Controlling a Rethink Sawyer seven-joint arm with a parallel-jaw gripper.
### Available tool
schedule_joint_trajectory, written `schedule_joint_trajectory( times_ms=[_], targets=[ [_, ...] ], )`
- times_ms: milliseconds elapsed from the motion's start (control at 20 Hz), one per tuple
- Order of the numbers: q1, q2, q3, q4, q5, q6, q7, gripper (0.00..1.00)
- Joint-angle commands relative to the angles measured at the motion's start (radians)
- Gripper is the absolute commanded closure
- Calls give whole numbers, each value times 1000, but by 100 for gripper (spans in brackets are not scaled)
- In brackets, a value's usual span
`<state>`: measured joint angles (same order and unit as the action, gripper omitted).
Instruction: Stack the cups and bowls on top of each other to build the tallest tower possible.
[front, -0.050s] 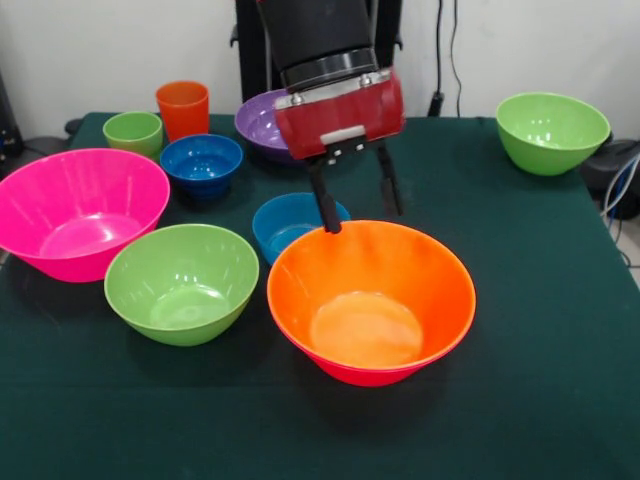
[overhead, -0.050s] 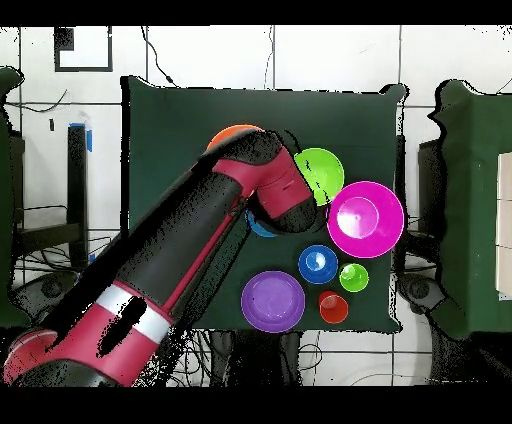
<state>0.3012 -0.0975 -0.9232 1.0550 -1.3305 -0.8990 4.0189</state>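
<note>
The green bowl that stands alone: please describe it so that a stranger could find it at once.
In the front view, start from the big orange bowl under the gripper and look to the table's far right corner. The green bowl there stands alone; the other green bowl sits between the pink bowl and the orange one.

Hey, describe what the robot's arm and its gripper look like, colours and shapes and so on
The arm is thick and rounded, in red and black sections, with a pale silver band near its base end. At the wrist sits a black cylinder with a silvery ring, then a boxy glossy red housing. The gripper has two thin, straight black fingers under a small grey mount. No markings can be made out.
</note>
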Motion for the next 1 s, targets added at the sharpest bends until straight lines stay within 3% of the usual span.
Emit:
schedule_joint_trajectory(
  times_ms=[50,400,1000],
  targets=[
    [98,-30,54,145,-47,-12,252,0],
    [176,-73,27,235,-85,-67,271,0],
    [199,-120,58,336,-140,-156,122,0]
  ],
)
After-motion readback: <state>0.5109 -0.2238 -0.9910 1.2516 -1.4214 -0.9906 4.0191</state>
